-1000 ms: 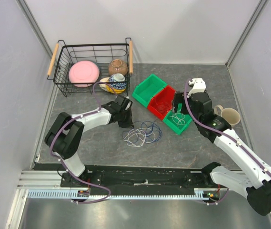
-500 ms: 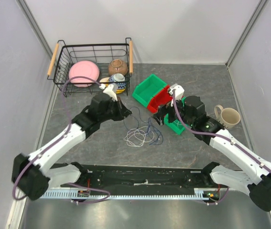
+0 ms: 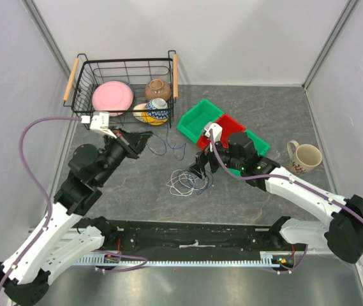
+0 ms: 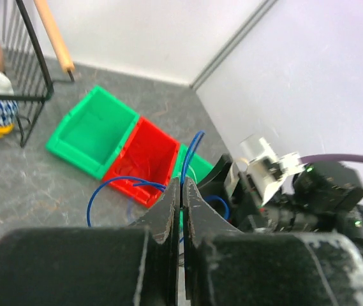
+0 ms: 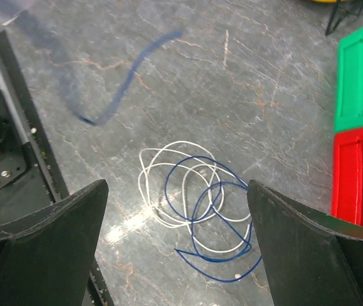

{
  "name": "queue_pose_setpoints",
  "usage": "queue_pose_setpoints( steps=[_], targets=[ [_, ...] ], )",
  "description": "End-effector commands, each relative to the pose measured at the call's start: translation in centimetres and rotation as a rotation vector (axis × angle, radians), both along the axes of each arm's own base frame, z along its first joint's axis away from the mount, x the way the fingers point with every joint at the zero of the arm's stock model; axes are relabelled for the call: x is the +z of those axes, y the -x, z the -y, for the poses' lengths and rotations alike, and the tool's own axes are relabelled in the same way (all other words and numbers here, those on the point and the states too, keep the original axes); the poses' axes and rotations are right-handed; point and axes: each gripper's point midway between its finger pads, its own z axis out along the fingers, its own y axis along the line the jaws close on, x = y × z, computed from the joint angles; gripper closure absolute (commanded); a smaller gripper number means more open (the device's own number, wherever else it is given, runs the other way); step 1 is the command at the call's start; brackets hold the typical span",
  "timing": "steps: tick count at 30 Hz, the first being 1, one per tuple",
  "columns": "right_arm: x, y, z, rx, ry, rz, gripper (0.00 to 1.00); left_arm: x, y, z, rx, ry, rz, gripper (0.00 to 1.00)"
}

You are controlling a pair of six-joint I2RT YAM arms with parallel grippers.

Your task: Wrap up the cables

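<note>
The left claw (image 4: 182,191) is clamped on the blue cable (image 4: 192,145) and holds one end above the grey table (image 3: 130,185), while the right claw (image 3: 201,168), fingers spread wide, hovers over another blue cable's loops and the white cable (image 5: 162,167), both lying near the red bin (image 3: 222,131).

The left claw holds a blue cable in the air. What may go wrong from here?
1. Another blue cable overlaps the white cable loops on the table; pulling either may drag both or tighten a knot.
2. The left claw pinches only a thin strand, which may slip out.
3. The right claw hangs open above the loops, so nothing anchors them.
</note>
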Motion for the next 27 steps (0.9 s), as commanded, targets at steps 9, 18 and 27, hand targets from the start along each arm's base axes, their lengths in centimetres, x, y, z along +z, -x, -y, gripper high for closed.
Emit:
queue_pose_setpoints(
  steps=[9,18,27],
  targets=[
    [-7.8,-2.0,1.5,-0.133,0.331,-0.132,0.10,4.1,0.2,-6.3,0.278,0.017,0.111,0.98],
    [-13.2,-1.5,4.1,-0.151,0.568,-0.221,0.22,3.4,0.8,-8.2,0.347,0.009,0.090,0.98],
    [-11.9,-1.6,3.2,-0.132,0.522,-0.217,0.20,1.1,-0.8,-8.2,0.402,-0.038,0.016,0.98]
  ],
)
